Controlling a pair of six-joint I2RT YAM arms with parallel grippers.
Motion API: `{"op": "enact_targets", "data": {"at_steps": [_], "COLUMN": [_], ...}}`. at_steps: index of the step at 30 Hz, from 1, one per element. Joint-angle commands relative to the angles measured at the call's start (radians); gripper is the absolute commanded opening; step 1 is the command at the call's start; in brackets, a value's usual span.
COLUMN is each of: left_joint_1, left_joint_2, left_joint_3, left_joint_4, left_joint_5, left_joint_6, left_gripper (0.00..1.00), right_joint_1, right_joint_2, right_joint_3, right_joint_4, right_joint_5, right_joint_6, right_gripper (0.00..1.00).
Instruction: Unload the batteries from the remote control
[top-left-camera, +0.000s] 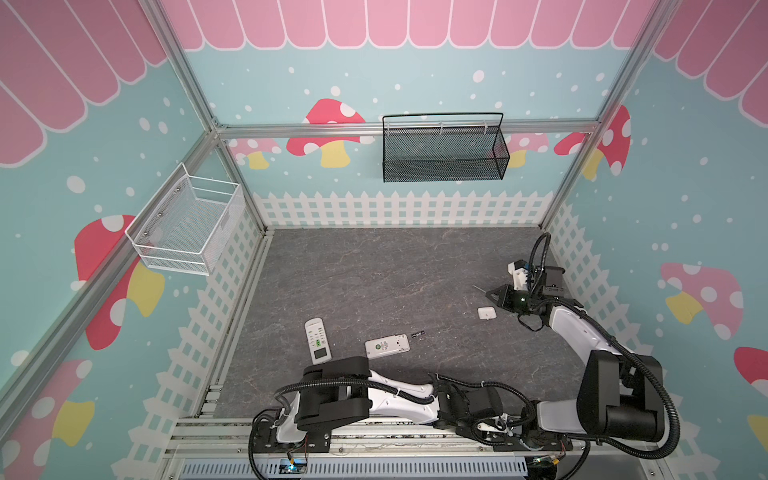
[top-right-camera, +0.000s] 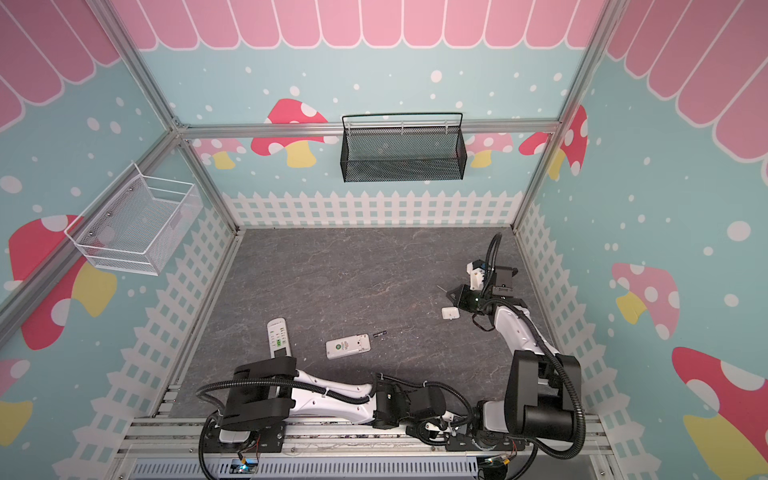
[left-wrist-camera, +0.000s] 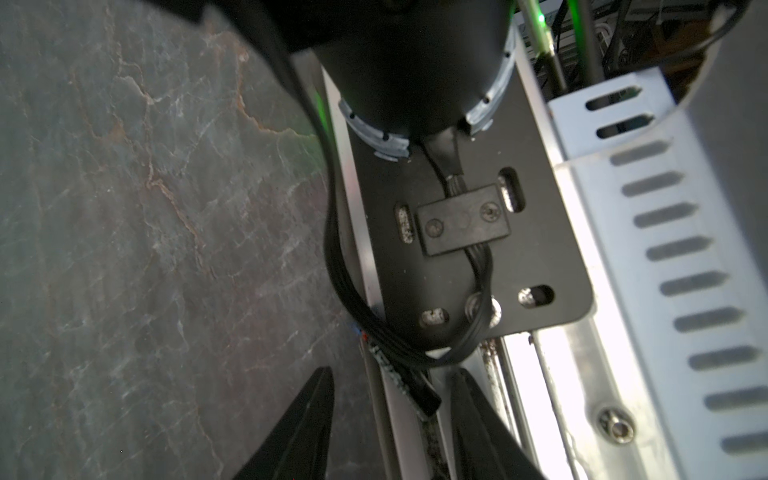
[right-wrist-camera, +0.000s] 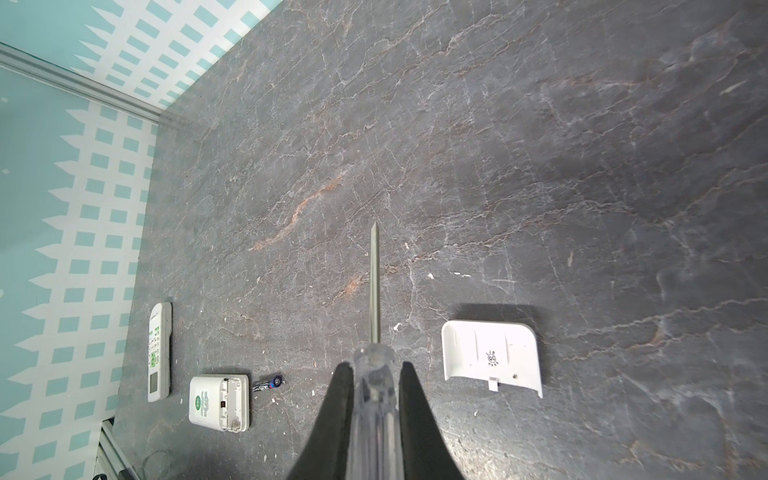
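One dark battery lies flat on the tabletop, about midway between the left and right edges and closer to the near edge than the far one. It is just beside one end of the open-backed remote. I cannot tell whether the two touch. In the right wrist view the battery points away from the remote. That remote lies face down with its battery compartment uncovered, but the view is too small to show whether anything sits inside.

A second remote lies buttons up, nearer the left edge. Its long side runs from near edge to far edge, and its display end is by the folded left arm.

A white cover lies inner side up toward the right edge, well apart from both remotes.

The right hand is clenched on the clear handle of a screwdriver. The bare metal shaft sticks out past the fingertips, and its tip points over open tabletop. In both top views this hand sits near the right edge, just beyond the cover.

The left hand is over the near edge, by the metal rail and a black mounting plate. Its jaws stand apart and grasp nothing.
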Motion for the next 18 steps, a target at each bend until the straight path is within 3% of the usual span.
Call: {"op": "enact_targets", "data": {"at_steps": [1,9,15,18], "left_joint_1": [0.011,0.044,0.097,0.123], "left_joint_2": [0.03,0.042,0.024,0.016], "left_joint_3": [0.015,0.026,0.007,0.0], "left_joint_4": [0.015,0.033,0.035,0.034], "left_joint_5": [-0.004,-0.053,-0.06,-0.052], "left_joint_6": [-0.01,-0.006,0.005,0.009], "left_gripper": [0.35,0.29,0.17,0.07], "right_joint_1": [-0.008,-0.009,-0.011,-0.011], "right_joint_2": [0.022,0.058,0.066,0.074], "right_joint_3": [0.034,0.083,0.101,0.101], "right_joint_4": [-0.02,-0.034,-0.032,-0.024], "right_joint_5": [-0.016,-0.026,-0.019,-0.024], "right_joint_6": [-0.019,-0.025,-0.03,-0.024], "right_gripper": [0.0,0.0,0.0,0.0]}}
